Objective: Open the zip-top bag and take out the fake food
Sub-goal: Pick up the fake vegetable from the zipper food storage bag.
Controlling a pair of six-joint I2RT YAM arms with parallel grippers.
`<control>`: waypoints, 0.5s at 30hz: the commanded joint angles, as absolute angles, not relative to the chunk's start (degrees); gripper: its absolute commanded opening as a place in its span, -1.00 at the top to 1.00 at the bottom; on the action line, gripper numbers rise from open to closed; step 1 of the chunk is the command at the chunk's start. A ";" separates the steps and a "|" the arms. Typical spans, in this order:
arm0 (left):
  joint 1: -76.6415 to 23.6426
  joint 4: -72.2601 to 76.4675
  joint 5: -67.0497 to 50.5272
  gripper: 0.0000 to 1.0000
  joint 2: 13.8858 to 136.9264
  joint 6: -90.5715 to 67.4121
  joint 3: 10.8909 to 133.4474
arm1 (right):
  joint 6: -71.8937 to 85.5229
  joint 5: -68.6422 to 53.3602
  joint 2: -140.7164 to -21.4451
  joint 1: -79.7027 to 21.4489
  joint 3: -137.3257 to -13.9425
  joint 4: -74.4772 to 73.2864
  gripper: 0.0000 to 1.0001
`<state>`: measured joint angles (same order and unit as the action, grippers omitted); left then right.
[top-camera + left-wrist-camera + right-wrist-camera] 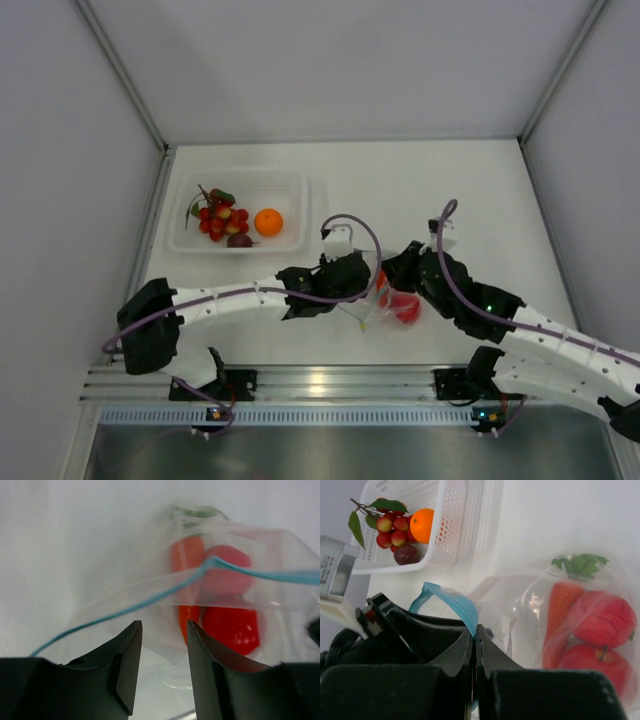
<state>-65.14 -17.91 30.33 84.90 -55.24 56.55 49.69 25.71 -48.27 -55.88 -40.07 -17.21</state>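
Note:
The zip-top bag lies between my two grippers at the table's middle front. It is clear with a teal zip strip, and the strip's two sides are parted. Inside are a green-topped carrot and two red round fruits. My right gripper is shut on the teal strip; in the top view it is at the bag's far side. My left gripper is open, its jaws in the bag's mouth; the top view shows it at the bag's left.
A white perforated tray stands at the back left. It holds a red berry cluster with green leaves, an orange and a dark purple-brown piece. White walls enclose the table on three sides.

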 commanded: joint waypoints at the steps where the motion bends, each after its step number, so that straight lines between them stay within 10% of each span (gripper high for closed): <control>1: -69.34 -17.31 25.84 0.06 85.24 -50.19 62.73 | 52.21 29.09 -42.21 -55.38 -37.79 -13.26 1.00; 15: -76.82 -17.40 31.11 -0.19 104.05 -52.56 76.99 | 48.61 31.99 -28.04 -48.43 -34.63 -29.88 1.00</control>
<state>-76.64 -18.11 29.56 102.00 -52.36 74.32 49.54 30.89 -29.69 -49.63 -35.16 -26.76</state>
